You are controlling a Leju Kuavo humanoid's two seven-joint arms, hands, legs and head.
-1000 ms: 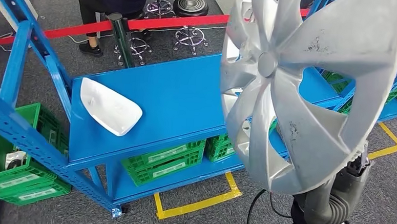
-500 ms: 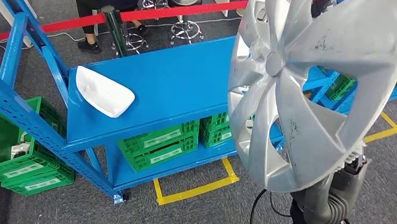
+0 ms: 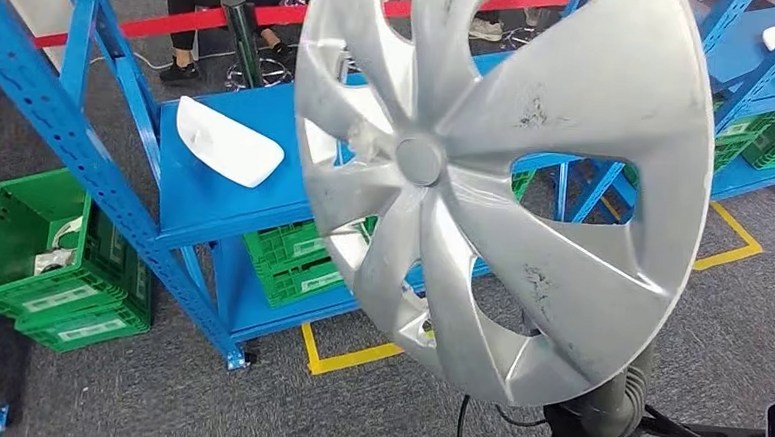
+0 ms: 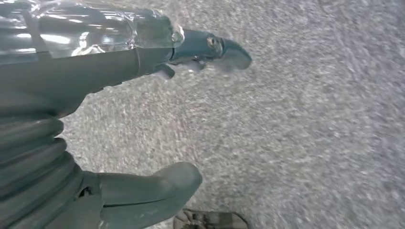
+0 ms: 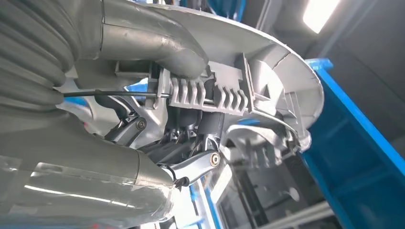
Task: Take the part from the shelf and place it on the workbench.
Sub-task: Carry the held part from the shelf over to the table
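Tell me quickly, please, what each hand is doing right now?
Left hand: open, holding nothing, hanging over the carpet.
Right hand: closed on the rim of the silver hubcap, held up in front of the blue shelf.

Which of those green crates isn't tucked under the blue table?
The green crate at the far left: it sits stacked on the carpet beside the blue table, while the others sit on the table's lower shelf.

Even, bright overhead light fills the head view, sharp throughout, with soft glare on the silver wheel cover (image 3: 495,184). The left wrist view is dim and motion-blurred across the grey carpet (image 4: 310,119). The right wrist view is shadowed, with a blown-out ceiling light (image 5: 321,13).
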